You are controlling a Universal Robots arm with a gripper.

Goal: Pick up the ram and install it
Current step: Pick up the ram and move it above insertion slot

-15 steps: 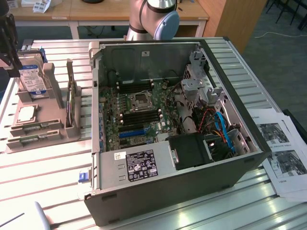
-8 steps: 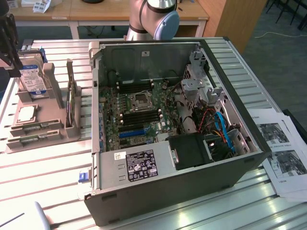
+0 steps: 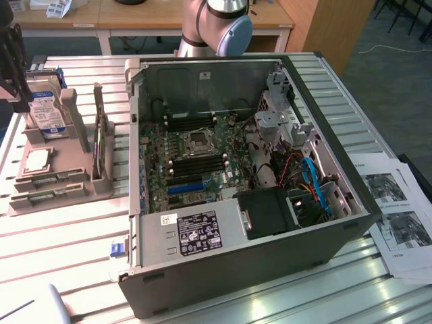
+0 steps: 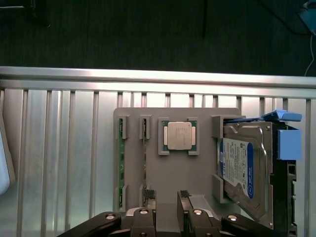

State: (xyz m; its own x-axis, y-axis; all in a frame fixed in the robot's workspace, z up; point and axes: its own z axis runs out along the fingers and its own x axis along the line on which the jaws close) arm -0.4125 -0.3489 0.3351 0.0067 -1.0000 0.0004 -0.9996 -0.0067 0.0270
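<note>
Jaws spread near ram (image 4: pixel 120 163), processor (image 4: pixel 179 135) and hard drive (image 4: pixel 239 168) alongside.

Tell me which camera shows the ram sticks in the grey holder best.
The wrist view: both ram sticks stand on edge in the grey holder, green edges visible along their length. The exterior view shows the ram sticks at a slant, mostly sunk in their slots.
</note>
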